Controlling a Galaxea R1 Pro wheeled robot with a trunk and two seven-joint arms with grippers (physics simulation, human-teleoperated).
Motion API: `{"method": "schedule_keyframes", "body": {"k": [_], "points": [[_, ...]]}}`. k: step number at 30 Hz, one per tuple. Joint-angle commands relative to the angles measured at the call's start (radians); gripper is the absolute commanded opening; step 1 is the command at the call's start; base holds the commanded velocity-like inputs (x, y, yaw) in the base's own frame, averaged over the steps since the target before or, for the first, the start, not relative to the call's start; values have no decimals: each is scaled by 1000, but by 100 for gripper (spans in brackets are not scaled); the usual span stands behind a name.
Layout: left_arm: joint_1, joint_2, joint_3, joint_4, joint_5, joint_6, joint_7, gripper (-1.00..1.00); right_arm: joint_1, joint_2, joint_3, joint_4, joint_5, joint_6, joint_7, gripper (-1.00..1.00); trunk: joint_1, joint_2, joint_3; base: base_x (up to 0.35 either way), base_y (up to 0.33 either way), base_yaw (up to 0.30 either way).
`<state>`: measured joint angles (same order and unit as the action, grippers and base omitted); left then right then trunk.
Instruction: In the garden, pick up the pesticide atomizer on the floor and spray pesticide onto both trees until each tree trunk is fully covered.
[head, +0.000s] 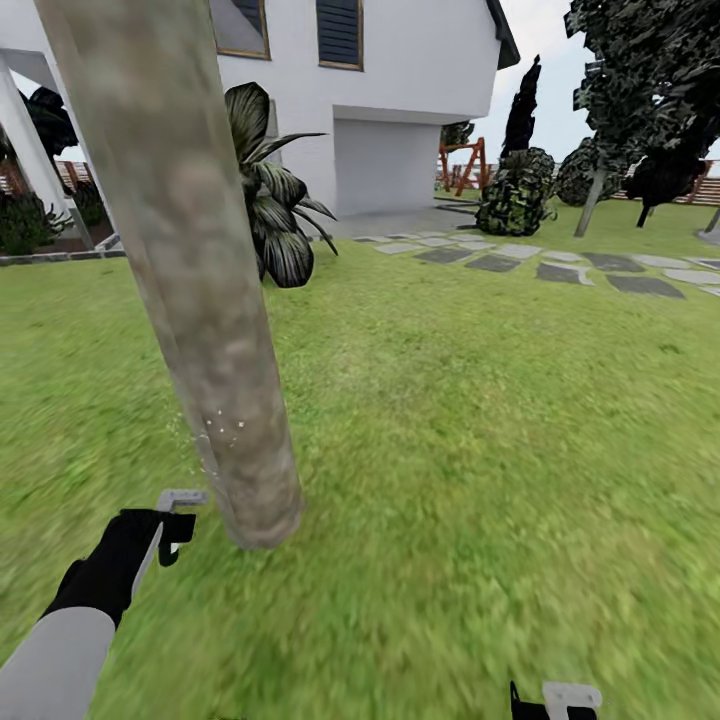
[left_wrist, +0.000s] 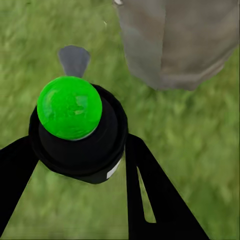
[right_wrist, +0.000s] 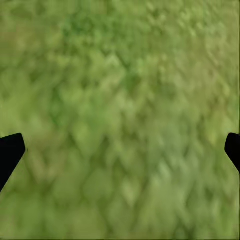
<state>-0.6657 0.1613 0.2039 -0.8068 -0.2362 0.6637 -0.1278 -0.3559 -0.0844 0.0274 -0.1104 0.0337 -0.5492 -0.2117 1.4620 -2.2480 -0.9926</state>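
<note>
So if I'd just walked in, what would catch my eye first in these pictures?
Probably the thick mottled grey-tan tree trunk rising from the lawn at near left, with a few fine white specks low on it. Next, the left tool closed around a black atomizer with a bright green round top, beside the trunk's base.

Left gripper (left_wrist: 75, 150) clamped on its load; right gripper (right_wrist: 120, 150) spread wide.

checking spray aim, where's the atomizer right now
In the left tool, low at the head view's left, the atomizer sits beside the base of the near tree trunk, above the grass.
</note>
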Motion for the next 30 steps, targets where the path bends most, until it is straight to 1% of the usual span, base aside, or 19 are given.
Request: {"method": "schedule_keyframes", "body": {"k": [1, 2, 3, 4, 6, 7, 8, 9, 11, 12, 14, 16, 17, 19, 21, 30], "points": [[0, -7, -2, 2, -2, -39, 0, -100, 0, 0, 0, 0, 0, 0, 0, 100, 0, 0, 0, 7, -5, 278], [-1, -23, -3, 21, -1, -80, 0, -100, 0, 0, 0, 0, 0, 0, 0, 100, 0, 0, 0, 2, -2, 278], [-1, -33, -3, 36, -2, -95, 0, -100, 0, 0, 0, 0, 0, 0, 0, 100, 0, 0, 0, 1, -1, 278], [-1, -37, -3, 43, -3, -103, 0, -100, 0, 0, 0, 0, 0, 0, 0, 100, 0, 0, 0, 1, -1, 278], [-1, -43, -4, 53, -3, -150, 0, -100, 0, 0, 0, 0, 0, 0, 0, 100, 0, 0, 0, 0, 0, 278], [-2, -44, -4, 59, -2, -191, 0, -100, 0, 0, 0, 0, 0, 0, 0, 100, 0, 0, 0, 0, 0, 278], [-2, -45, -4, 73, 0, -213, 0, -100, 0, 0, 0, 0, 0, 0, 0, 100, 0, 0, 0, 0, 0, 277], [-2, -46, 0, 108, 0, -238, 1, -100, 0, 0, 0, 0, 0, 0, 0, 100, 0, 0, 0, 0, 0, 216], [-3, -45, 3, 178, 0, -265, 7, -100, 0, 0, 0, -1, 0, 0, 1, 100, 0, 0, 0, 0, 0, 104], [-4, -45, 2, 213, 0, -272, 20, -100, 0, 1, 0, -1, 0, 0, 1, 100, 0, 0, 0, 0, 0, 29], [-4, -46, -4, 235, 0, -273, 34, -100, 0, 1, 0, 0, 0, 0, 1, 100, 0, 0, 0, 0, 0, 10], [-10, -64, -5, 280, 0, -271, 46, -100, 0, 1, 0, 0, 0, 0, 2, 100, 0, 0, 0, 0, 0, 2], [-11, -72, -6, 287, -2, -269, 51, -100, 0, 1, 0, 0, 0, 0, 2, 100, 0, 0, 0, 0, 0, 0], [-8, -77, -10, 287, 0, -269, 51, -100, 0, 1, 0, 0, 0, 0, 2, 100, 0, 0, 0, 0, 0, 0], [-8, -77, -11, 285, 0, -270, 49, -100, 0, 1, 0, 0, 0, 0, 2, 100, 0, 0, 0, 0, -14, 0], [-7, -76, -12, 282, -3, -269, 56, -100, 0, 2, 0, -2, 0, 0, 2, 100, 0, 0, 0, 59, -249, 0]]}}
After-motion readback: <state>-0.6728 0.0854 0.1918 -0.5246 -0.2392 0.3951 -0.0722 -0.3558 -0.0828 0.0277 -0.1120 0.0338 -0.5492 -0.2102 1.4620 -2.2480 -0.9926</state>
